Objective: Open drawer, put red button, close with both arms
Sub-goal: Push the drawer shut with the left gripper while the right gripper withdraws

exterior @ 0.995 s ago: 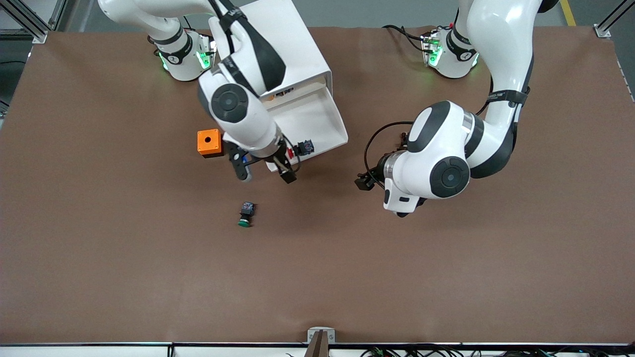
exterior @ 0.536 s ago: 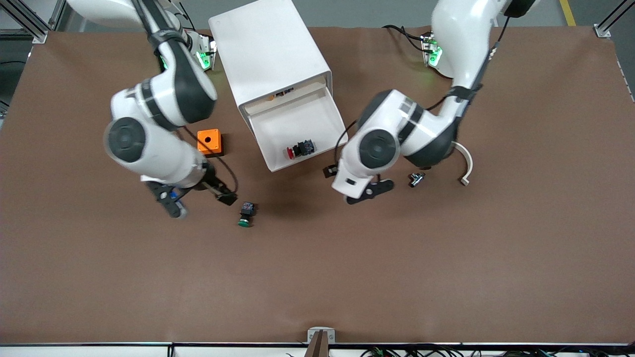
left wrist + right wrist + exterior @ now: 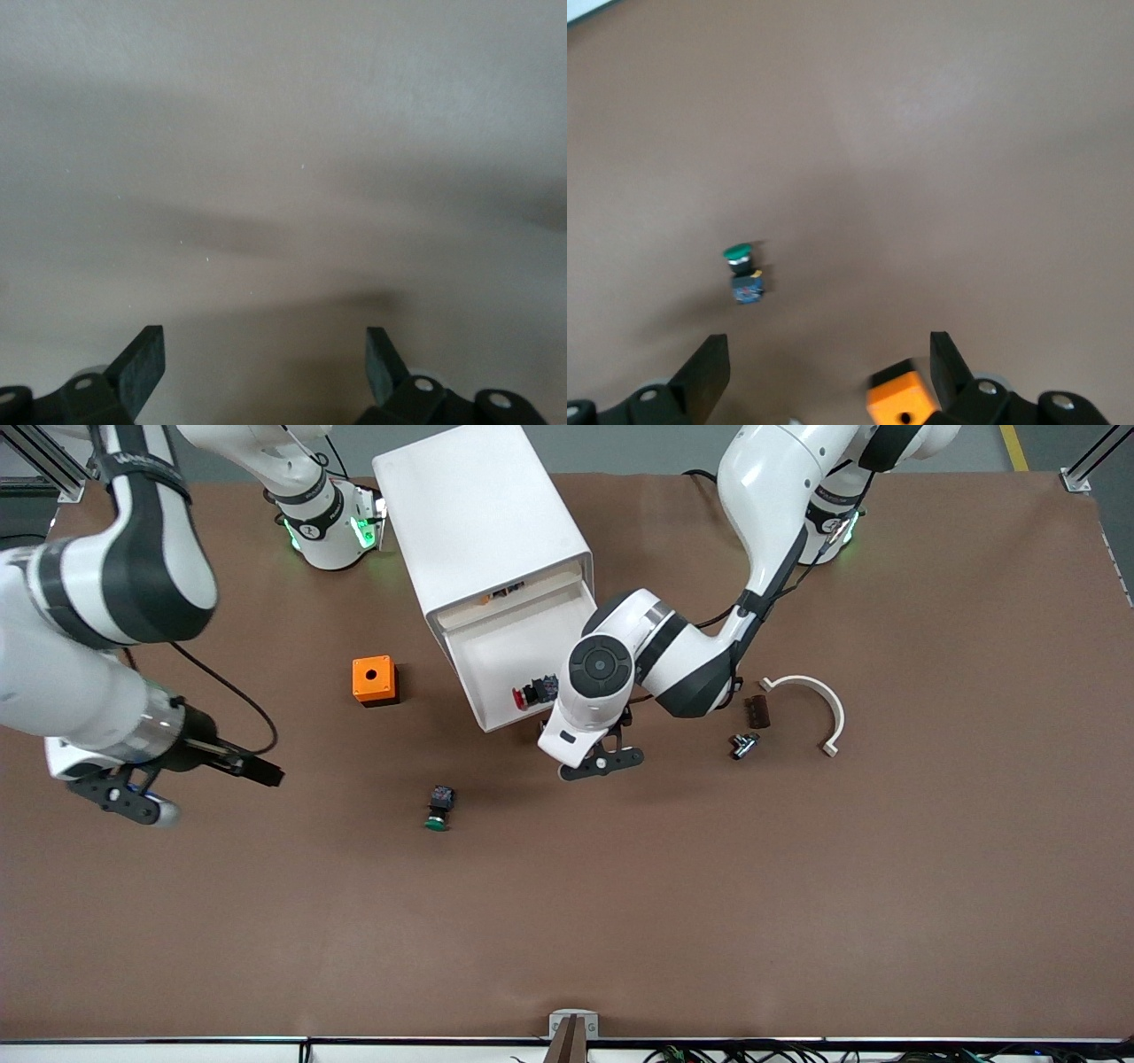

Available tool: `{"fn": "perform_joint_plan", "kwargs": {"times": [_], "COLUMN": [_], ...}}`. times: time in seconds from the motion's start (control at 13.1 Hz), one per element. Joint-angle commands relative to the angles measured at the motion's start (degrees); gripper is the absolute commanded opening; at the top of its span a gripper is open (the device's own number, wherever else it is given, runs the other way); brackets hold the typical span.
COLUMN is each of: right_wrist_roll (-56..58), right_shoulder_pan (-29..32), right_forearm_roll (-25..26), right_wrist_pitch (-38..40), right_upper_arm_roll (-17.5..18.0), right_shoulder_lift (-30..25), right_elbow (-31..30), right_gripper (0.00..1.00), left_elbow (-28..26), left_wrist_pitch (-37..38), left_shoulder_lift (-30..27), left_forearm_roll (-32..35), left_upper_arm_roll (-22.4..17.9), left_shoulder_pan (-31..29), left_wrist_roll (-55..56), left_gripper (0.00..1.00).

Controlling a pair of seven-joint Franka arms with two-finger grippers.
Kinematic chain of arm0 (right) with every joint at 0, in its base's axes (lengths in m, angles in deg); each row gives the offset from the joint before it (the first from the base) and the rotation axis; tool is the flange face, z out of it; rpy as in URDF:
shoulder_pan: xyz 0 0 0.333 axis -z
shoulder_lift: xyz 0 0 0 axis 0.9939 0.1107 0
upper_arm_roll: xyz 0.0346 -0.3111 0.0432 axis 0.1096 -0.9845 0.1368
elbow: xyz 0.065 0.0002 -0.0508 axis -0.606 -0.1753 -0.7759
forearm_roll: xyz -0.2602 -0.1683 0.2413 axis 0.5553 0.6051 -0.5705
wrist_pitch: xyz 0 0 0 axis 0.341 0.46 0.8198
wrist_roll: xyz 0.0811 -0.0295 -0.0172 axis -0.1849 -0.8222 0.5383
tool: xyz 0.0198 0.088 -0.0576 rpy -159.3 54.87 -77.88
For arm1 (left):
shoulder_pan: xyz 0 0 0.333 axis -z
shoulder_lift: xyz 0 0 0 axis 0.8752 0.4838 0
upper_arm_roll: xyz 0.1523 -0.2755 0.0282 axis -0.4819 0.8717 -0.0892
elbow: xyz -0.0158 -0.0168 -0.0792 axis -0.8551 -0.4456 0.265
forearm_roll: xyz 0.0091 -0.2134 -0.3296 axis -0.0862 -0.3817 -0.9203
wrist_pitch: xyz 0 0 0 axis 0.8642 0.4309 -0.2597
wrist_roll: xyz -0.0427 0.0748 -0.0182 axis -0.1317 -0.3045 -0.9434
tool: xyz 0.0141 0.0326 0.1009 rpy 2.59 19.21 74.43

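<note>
The white cabinet (image 3: 483, 522) has one drawer (image 3: 505, 646) pulled out toward the front camera. The red button (image 3: 532, 693) lies inside it near the front wall. My left gripper (image 3: 580, 751) hangs open and empty just in front of the drawer's corner at the left arm's end. In the left wrist view its fingers (image 3: 142, 367) stand wide apart over a pale blank surface. My right gripper (image 3: 215, 794) is open and empty over bare table toward the right arm's end. Its wrist view shows the wide-set fingers (image 3: 704, 372) with nothing between them.
An orange box (image 3: 375, 680) with a hole sits beside the drawer, seen too as the orange box (image 3: 902, 398). A green button (image 3: 438, 808) lies nearer the camera. A white curved piece (image 3: 834, 701), a dark block (image 3: 757, 710) and a small metal part (image 3: 742, 744) lie toward the left arm's end.
My right arm swung away from over the drawer's front toward its own end of the table. The left arm moved in to the drawer's front corner. The red button stayed in the drawer.
</note>
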Motion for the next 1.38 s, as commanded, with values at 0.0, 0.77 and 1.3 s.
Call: {"fn": "perform_joint_plan", "kwargs": {"times": [0.0, 0.77, 1.3], "right_wrist_roll": [8.78, 17.51, 19.27], "right_shoulder_pan": [3.21, 5.77, 6.65], "right_forearm_roll": [3.10, 5.40, 5.40], "right_wrist_pitch": [1.72, -1.00, -0.91], "right_upper_arm_roll": [1.06, 1.06, 1.06], "right_shoulder_lift": [-3.53, -17.60, -17.42], "right_elbow": [-1.24, -12.05, -11.35], "right_gripper": [1.00, 1.00, 1.00], "left_elbow": [-2.44, -3.24, -3.50], "left_wrist_pitch": [-0.38, 8.15, 7.71], "left_shoulder_lift": [-0.64, 0.06, 0.77], "left_forearm_roll": [0.21, -1.55, -4.71], "left_upper_arm_roll": [0.47, 9.26, 9.26], "left_shoulder_pan": [1.95, 4.05, 6.53], "left_wrist_roll": [1.27, 11.12, 14.11], "left_gripper": [1.00, 1.00, 1.00]}}
